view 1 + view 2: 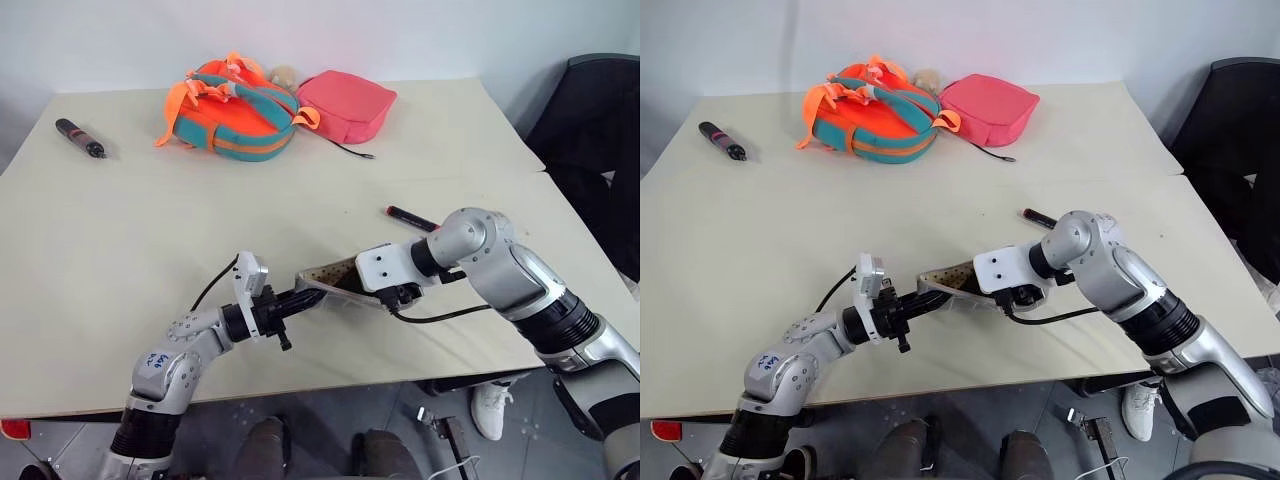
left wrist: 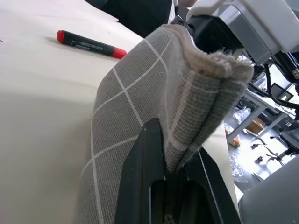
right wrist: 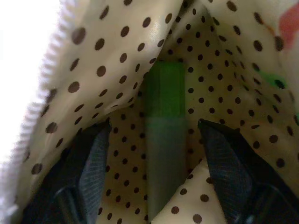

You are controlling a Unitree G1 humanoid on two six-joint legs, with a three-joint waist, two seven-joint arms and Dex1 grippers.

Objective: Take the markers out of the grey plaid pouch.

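My left claw (image 2: pixel 175 172) pinches the grey plaid pouch (image 2: pixel 140 121) while my right claw (image 3: pixel 152 140), spread inside, straddles the green highlighter (image 3: pixel 163 126); closing comes next

Counted: two markers — one red (image 1: pixel 411 218), one green highlighter (image 3: pixel 163 130) — one grey plaid pouch (image 2: pixel 154 107), one pink pouch (image 1: pixel 347 104), one backpack (image 1: pixel 233 110).
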